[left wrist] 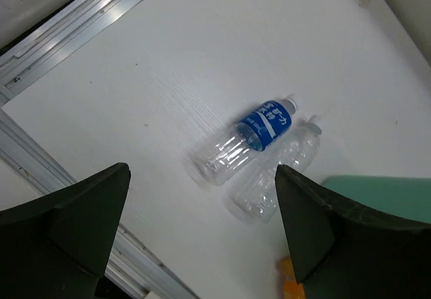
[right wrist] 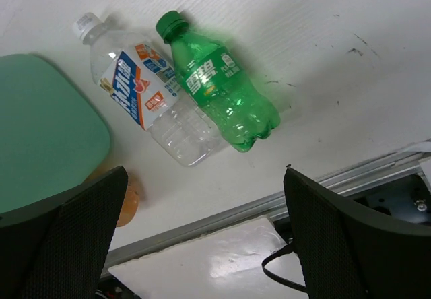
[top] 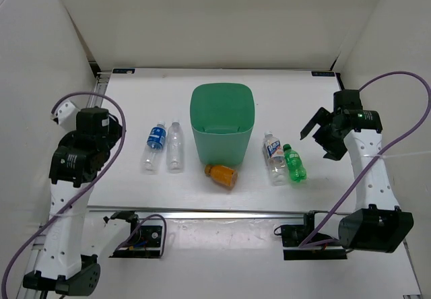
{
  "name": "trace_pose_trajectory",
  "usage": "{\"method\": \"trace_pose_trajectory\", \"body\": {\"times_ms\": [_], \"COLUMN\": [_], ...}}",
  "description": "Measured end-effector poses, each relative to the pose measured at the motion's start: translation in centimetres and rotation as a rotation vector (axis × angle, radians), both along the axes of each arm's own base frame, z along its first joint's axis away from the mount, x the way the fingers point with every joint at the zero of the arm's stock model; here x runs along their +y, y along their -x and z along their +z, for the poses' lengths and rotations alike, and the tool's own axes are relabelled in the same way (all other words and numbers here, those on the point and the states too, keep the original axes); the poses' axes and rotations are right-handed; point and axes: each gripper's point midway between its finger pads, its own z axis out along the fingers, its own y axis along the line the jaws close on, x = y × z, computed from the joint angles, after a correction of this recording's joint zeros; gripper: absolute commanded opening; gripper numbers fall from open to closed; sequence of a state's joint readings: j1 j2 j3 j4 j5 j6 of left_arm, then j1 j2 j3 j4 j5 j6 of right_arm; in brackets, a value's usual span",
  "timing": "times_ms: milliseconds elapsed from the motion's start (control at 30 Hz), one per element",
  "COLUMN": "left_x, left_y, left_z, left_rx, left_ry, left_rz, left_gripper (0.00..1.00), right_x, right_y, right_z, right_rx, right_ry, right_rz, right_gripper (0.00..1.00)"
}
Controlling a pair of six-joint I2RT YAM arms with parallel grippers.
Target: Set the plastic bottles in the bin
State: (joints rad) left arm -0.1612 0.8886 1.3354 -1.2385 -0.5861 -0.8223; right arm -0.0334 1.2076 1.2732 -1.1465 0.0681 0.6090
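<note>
The left hand (left wrist: 202,170) hangs above the white table (top: 135,97) with its two dark fingers (left wrist: 67,231) spread wide and nothing between them. Just ahead of it, in the gap framed by those fingers, a clear plastic bottle with a blue label (left wrist: 252,141) lies on its side. A plain clear plastic bottle (left wrist: 279,174) lies alongside, just beside it on the side further from this hand, and whether the two touch cannot be told. Past the plain bottle is the green plastic bin (top: 222,120), which has a rounded-square rim and stands upright with its mouth open upward, well away from the left hand.

The right hand (right wrist: 205,172) is also raised off the table, its fingers (right wrist: 67,245) wide apart and holding nothing. Ahead of it, two bottles lie side by side, pressed close together. The green plastic bottle with a green cap (right wrist: 215,83) is the nearer one to this hand. The clear plastic bottle with a white-and-blue label (right wrist: 145,97) lies beyond it, between the green bottle and the bin.

A small orange plastic bottle (top: 222,175) lies on its side right at the foot of the bin's near wall, about midway between the two hands. In both wrist views it is partly hidden by a finger. All five bottles rest on the table outside the bin.
</note>
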Motion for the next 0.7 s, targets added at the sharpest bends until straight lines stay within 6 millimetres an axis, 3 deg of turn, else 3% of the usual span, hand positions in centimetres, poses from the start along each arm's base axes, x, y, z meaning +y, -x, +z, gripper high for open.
{"method": "trace_pose_trajectory", "body": {"times_ms": [167, 267, 433, 567, 700], "left_x": [-1.0, -1.1, -1.8, -2.6, -3.5], "left_y": [-2.2, -1.9, -0.3, 0.2, -0.7], "left_z": [1.2, 0.9, 2.6, 3.3, 2.1], "left_rx": [0.071, 0.108, 0.036, -0.001, 0.044], "left_ry": [-0.04, -0.06, -0.058, -0.046, -0.031], "left_rz": [-0.094, -0.122, -0.221, -0.283, -0.331], "left_gripper": [1.0, 1.0, 1.0, 1.0, 1.0], "right_x": [0.8, 1.6, 2.3, 1.0, -0.2], "right_y": [-1.1, -1.5, -1.9, -3.4, -5.1], "right_z": [0.1, 0.1, -1.1, -3.2, -6.3], "right_rx": [-0.045, -0.069, -0.069, -0.019, 0.051], "right_ry": [-0.04, -0.072, -0.107, -0.053, 0.002], "right_rz": [0.051, 0.089, 0.137, 0.133, 0.166], "right_gripper": [1.0, 1.0, 1.0, 1.0, 1.0]}}
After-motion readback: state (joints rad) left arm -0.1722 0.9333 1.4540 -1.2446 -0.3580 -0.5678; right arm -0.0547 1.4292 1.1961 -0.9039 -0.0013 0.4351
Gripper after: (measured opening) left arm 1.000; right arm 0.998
